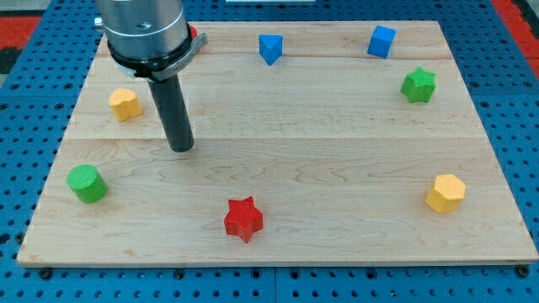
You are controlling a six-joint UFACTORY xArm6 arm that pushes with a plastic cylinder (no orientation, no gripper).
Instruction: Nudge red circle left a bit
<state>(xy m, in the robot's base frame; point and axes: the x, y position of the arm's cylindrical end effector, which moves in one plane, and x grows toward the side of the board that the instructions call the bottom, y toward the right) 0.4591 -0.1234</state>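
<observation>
My tip [180, 148] rests on the wooden board [337, 151] at the view's left of centre. A small sliver of red [193, 34] shows at the right edge of the arm's grey body near the view's top. The rest of that red block is hidden behind the arm, so I cannot make out its shape. My tip is well below that sliver. It is to the right of the yellow block [125, 103] and up and to the right of the green circle [87, 183]. My tip touches no block.
A red star [243, 219] lies near the bottom edge. A blue triangle-like block [269, 48] and a blue cube [381, 41] sit along the top. A green star [418, 85] is at the upper right and a yellow hexagon [445, 193] at the lower right.
</observation>
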